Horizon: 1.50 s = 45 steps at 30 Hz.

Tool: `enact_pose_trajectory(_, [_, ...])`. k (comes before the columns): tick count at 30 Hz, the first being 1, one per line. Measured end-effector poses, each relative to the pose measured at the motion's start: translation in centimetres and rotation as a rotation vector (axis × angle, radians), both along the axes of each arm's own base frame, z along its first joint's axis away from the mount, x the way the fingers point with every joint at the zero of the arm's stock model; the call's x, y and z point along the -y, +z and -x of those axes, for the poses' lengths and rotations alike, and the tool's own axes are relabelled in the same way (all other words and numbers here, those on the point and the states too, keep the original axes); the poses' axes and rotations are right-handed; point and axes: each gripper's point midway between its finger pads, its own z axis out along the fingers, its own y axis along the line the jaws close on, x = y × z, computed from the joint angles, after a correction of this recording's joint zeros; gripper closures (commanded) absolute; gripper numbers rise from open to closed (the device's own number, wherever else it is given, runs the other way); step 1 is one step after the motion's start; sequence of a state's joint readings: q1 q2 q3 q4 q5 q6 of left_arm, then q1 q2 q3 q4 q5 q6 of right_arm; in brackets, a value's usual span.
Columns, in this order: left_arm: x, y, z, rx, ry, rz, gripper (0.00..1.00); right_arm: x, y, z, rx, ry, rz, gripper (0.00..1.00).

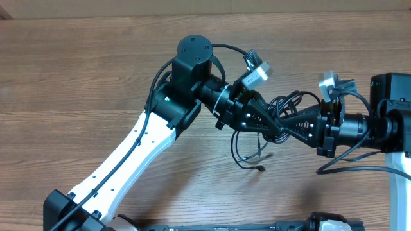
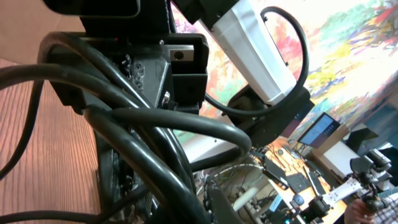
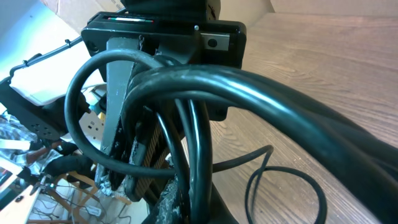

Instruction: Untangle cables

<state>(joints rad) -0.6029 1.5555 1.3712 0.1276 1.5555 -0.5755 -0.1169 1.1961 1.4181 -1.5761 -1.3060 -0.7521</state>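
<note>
Left gripper, pointing right, and right gripper, pointing left, meet tip to tip, each clamped shut on the cables, whose bunch lies between them, slack loops drooping well above the table.

The left and right jaws stood tip to tip with no gap between them. The cables bunched there and looped just beside. Beyond those loops, and on the jaws' far side, bare worktop gave room.
</note>
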Motion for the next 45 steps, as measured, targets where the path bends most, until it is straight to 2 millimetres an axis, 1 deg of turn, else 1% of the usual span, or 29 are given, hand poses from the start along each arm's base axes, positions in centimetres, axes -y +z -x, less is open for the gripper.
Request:
enact_pose_trajectory(1, [0.0,0.0,0.0,-0.001,-0.001,0.000,0.96,0.0,0.0,0.1,-0.007,0.000,0.000,0.96])
enact_pose_trajectory(3, [0.0,0.0,0.0,-0.005,-0.002,-0.003,0.93,0.0,-0.1,0.1,-0.022,-0.003,0.002,0.96])
enact_pose_trajectory(4, [-0.1,0.0,-0.1,-0.012,0.003,-0.008,0.69,0.1,-0.2,0.0,-0.034,-0.010,0.007,0.96])
enact_pose_trajectory(5, [-0.2,0.0,-0.2,-0.020,0.006,-0.013,0.57,0.1,-0.4,-0.1,-0.056,-0.021,0.016,0.96])
enact_pose_trajectory(6, [-0.3,0.0,-0.5,-0.030,0.014,-0.019,0.51,0.2,-0.7,-0.2,-0.066,-0.030,0.031,0.96])
enact_pose_trajectory(8, [-0.9,0.0,-1.4,-0.056,0.041,-0.036,0.12,0.5,-1.4,-0.5,-0.099,-0.055,0.068,0.96])
enact_pose_trajectory(9, [-1.2,0.0,-2.0,-0.070,0.062,-0.043,0.00,0.7,-1.7,-0.7,-0.115,-0.070,0.085,0.96])
enact_pose_trajectory(13, [-2.3,-0.9,-5.3,-0.212,0.205,-0.127,0.00,1.2,-2.5,-1.8,-0.173,-0.135,0.127,0.96])
enact_pose_trajectory(14, [-2.3,-1.5,-6.2,-0.263,0.262,-0.160,0.00,1.4,-2.6,-2.1,-0.186,-0.150,0.132,0.96])
enact_pose_trajectory(16, [-2.0,-2.5,-7.3,-0.327,0.337,-0.208,0.00,1.4,-2.7,-2.2,-0.206,-0.163,0.135,0.96])
enact_pose_trajectory(18, [-1.9,-4.1,-8.5,-0.405,0.439,-0.284,0.00,1.5,-2.8,-2.2,-0.220,-0.172,0.138,0.96])
enact_pose_trajectory(19, [-2.0,-5.6,-9.3,-0.454,0.514,-0.346,0.00,1.6,-2.8,-2.4,-0.223,-0.181,0.141,0.96])
enact_pose_trajectory(20, [-2.2,-6.6,-9.7,-0.475,0.561,-0.385,0.00,1.7,-3.0,-2.6,-0.231,-0.194,0.151,0.96])
enact_pose_trajectory(22, [-3.0,-9.6,-10.4,-0.515,0.677,-0.507,0.00,2.3,-3.7,-3.2,-0.260,-0.244,0.190,0.96])
enact_pose_trajectory(23, [-3.5,-11.2,-10.9,-0.505,0.749,-0.572,0.00,2.8,-4.3,-3.6,-0.288,-0.283,0.218,0.96])
enact_pose_trajectory(25, [-4.5,-14.4,-10.8,-0.474,0.862,-0.717,0.00,3.6,-5.2,-4.0,-0.327,-0.344,0.272,0.96])
enact_pose_trajectory(26, [-4.9,-15.6,-10.7,-0.449,0.909,-0.779,0.00,4.1,-5.7,-4.2,-0.342,-0.375,0.299,0.96])
enact_pose_trajectory(27, [-5.1,-16.3,-10.7,-0.408,0.948,-0.818,0.00,4.4,-6.0,-4.5,-0.346,-0.398,0.318,0.96])
enact_pose_trajectory(28, [-5.2,-16.5,-10.9,-0.365,0.986,-0.834,0.00,4.8,-6.3,-4.7,-0.349,-0.422,0.339,0.96])
enact_pose_trajectory(30, [-5.6,-16.0,-11.0,-0.312,1.035,-0.837,0.00,5.5,-6.5,-5.3,-0.347,-0.466,0.366,0.96])
enact_pose_trajectory(31, [-5.8,-15.4,-10.8,-0.278,1.061,-0.830,0.00,5.8,-6.7,-5.6,-0.350,-0.491,0.380,0.96])
enact_pose_trajectory(33, [-6.4,-13.0,-10.3,-0.171,1.139,-0.789,0.00,6.4,-7.1,-5.8,-0.369,-0.528,0.404,0.96])
enact_pose_trajectory(34, [-6.4,-12.3,-9.9,-0.127,1.151,-0.775,0.00,6.5,-7.2,-5.8,-0.377,-0.540,0.409,0.96])
enact_pose_trajectory(37, [-5.8,-9.4,-7.5,0.062,1.125,-0.703,0.00,6.6,-7.3,-5.9,-0.392,-0.552,0.409,0.96])
enact_pose_trajectory(38, [-5.5,-8.2,-6.2,0.165,1.091,-0.667,0.00,6.4,-7.2,-5.7,-0.406,-0.545,0.395,0.96])
enact_pose_trajectory(39, [-5.3,-7.6,-5.2,0.244,1.057,-0.647,0.00,6.2,-7.2,-5.5,-0.413,-0.536,0.387,0.96])
enact_pose_trajectory(40, [-5.2,-7.5,-4.9,0.298,1.037,-0.642,0.00,6.0,-7.1,-5.2,-0.417,-0.520,0.381,0.96])
enact_pose_trajectory(42, [-5.0,-7.5,-4.4,0.381,1.001,-0.640,0.00,5.5,-7.3,-4.1,-0.430,-0.467,0.385,0.96])
enact_pose_trajectory(45, [-4.9,-7.5,-4.3,0.453,0.976,-0.634,0.00,5.1,-7.6,-2.2,-0.422,-0.390,0.410,0.96])
